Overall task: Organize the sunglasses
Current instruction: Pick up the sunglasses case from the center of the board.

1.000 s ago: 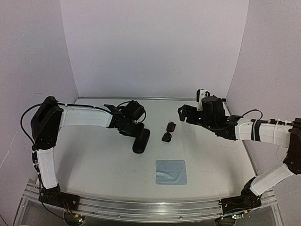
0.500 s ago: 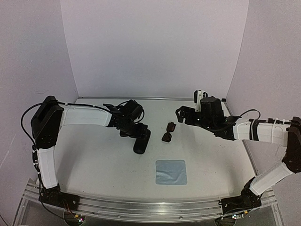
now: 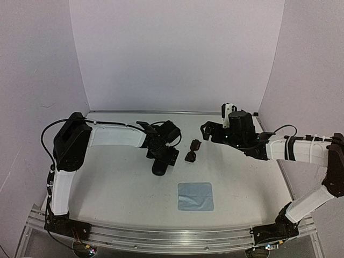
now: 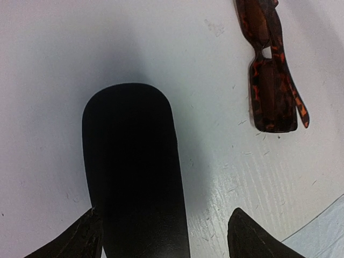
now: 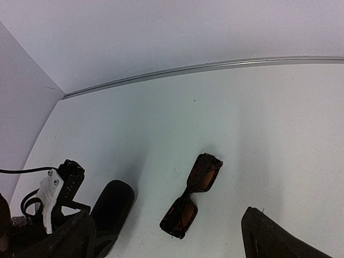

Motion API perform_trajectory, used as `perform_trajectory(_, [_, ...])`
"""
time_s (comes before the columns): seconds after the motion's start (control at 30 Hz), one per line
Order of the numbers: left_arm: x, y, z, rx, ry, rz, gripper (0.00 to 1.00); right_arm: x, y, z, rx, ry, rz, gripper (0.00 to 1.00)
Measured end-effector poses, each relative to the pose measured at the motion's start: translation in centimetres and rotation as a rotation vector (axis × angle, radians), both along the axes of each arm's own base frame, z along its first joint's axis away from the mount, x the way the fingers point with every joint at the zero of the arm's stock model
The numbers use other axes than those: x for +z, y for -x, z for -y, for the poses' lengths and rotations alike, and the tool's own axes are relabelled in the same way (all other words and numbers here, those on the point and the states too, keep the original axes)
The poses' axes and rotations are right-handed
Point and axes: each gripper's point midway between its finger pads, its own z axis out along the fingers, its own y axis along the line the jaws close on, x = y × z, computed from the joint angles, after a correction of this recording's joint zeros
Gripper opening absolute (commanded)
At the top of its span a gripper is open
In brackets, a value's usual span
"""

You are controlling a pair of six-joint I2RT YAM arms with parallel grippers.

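Observation:
The sunglasses, a small folded pair with a dark brown frame, lie on the table's middle. They also show in the left wrist view and the right wrist view. The closed black oval case lies just left of them. My left gripper is open and sits over the case's far end. In the left wrist view its jaws straddle the case: the left fingertip is at the case's edge and the right one stands apart. My right gripper is open and empty, hovering behind and right of the sunglasses.
A light blue square cloth lies flat nearer the front, below the sunglasses; its corner shows in the left wrist view. White walls enclose the table on the left, back and right. A metal rail runs along the front edge.
My left gripper has moved right and toward the front, from behind the case to over its far end. My right gripper edged slightly left, then held still. The sunglasses have not moved.

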Motion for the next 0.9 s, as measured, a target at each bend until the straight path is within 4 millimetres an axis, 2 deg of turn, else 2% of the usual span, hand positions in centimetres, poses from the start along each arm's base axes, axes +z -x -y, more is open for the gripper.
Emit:
perform_trajectory(0.1, [-1.3,0.4,-0.7,0.002,-0.058,-0.012,0.79,0.0,0.0,0.0,0.0,0.0,0.0,0.96])
perform_trajectory(0.2, [-1.7,0.4,-1.3,0.012,-0.092,-0.009,0.79,0.0,0.0,0.0,0.0,0.0,0.0,0.96])
perform_trajectory(0.9, [-2.0,0.3,-1.9,0.024,-0.117,-0.006,0.77,-0.5,0.2,0.1,-0.001,0.005,-0.007,0.96])
